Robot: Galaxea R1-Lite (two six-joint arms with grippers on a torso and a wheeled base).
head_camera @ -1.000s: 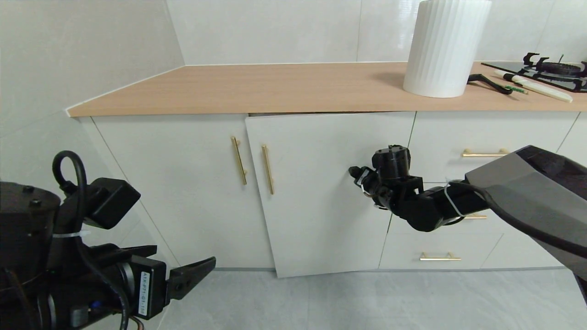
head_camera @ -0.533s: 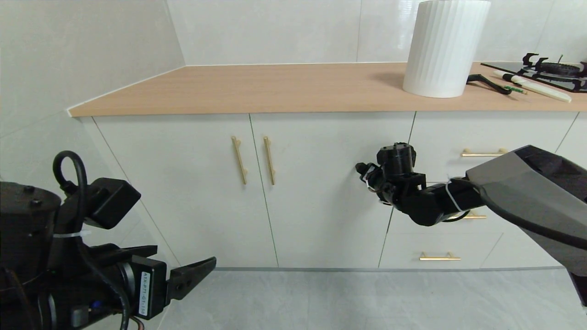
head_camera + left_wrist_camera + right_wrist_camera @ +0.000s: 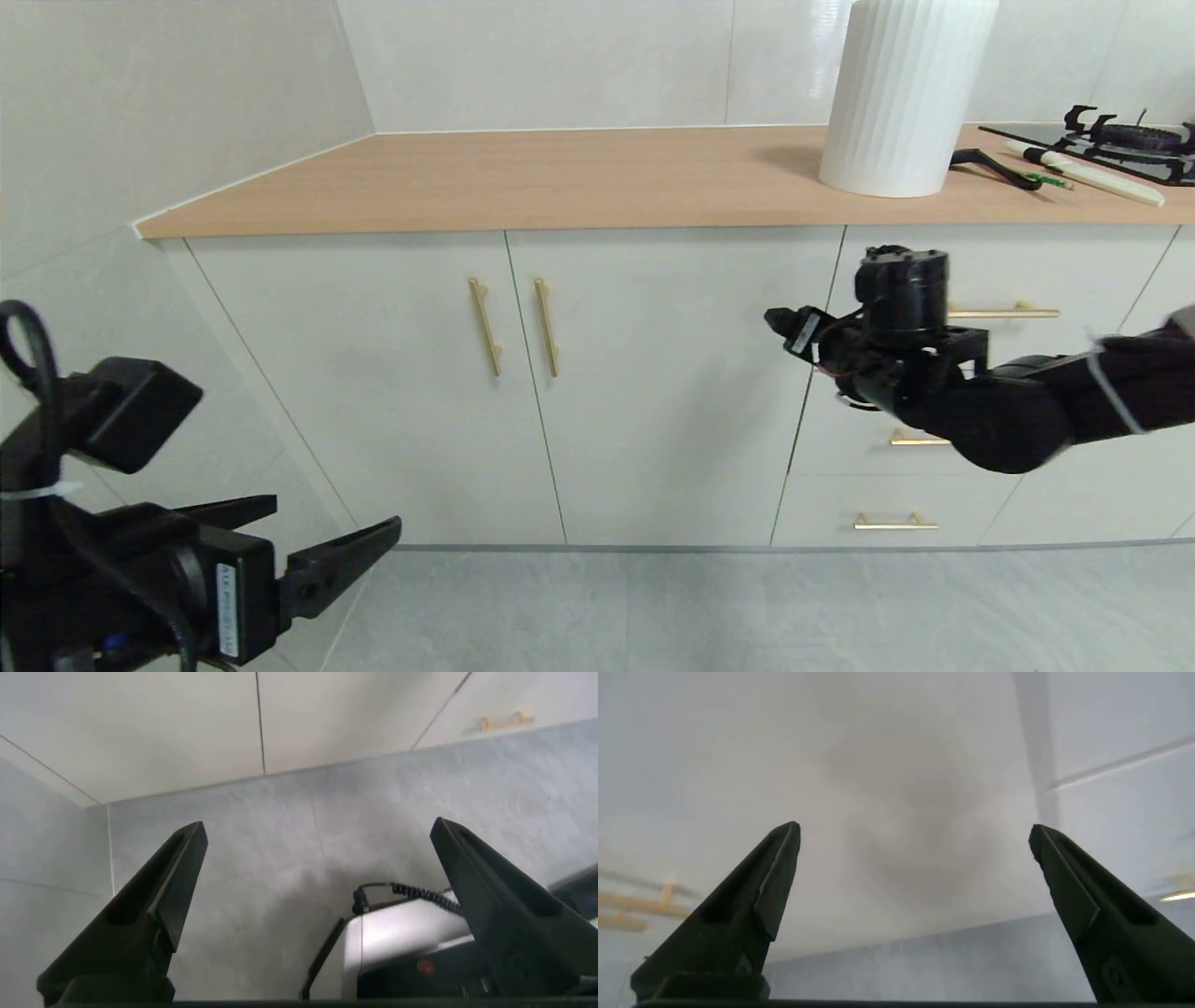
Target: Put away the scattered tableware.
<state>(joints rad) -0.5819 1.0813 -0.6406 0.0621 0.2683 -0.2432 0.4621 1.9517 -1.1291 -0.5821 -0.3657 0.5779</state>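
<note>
On the wooden counter (image 3: 523, 182) at the far right lie a black-handled utensil (image 3: 995, 170) and a long white utensil (image 3: 1092, 176), beside a tall white ribbed container (image 3: 904, 93). My right gripper (image 3: 790, 328) hovers in front of the closed cabinet door (image 3: 653, 373), near its right edge, level with the top drawer. It is open and holds nothing; in the right wrist view the right gripper (image 3: 913, 833) faces the plain white door. My left gripper (image 3: 313, 532) hangs low at the left over the floor, open and empty, and the left gripper (image 3: 318, 829) looks down at grey tiles.
Two cabinet doors with vertical gold handles (image 3: 546, 327) are shut. Drawers with gold pulls (image 3: 994, 312) stack to the right. A black stove grate (image 3: 1130, 140) sits at the counter's far right. The grey floor (image 3: 709, 607) lies open in front of the cabinets.
The right cabinet door, ajar one second ago, is now shut. My right gripper has since drawn back to the right and upward. My left arm has shifted slightly left.
</note>
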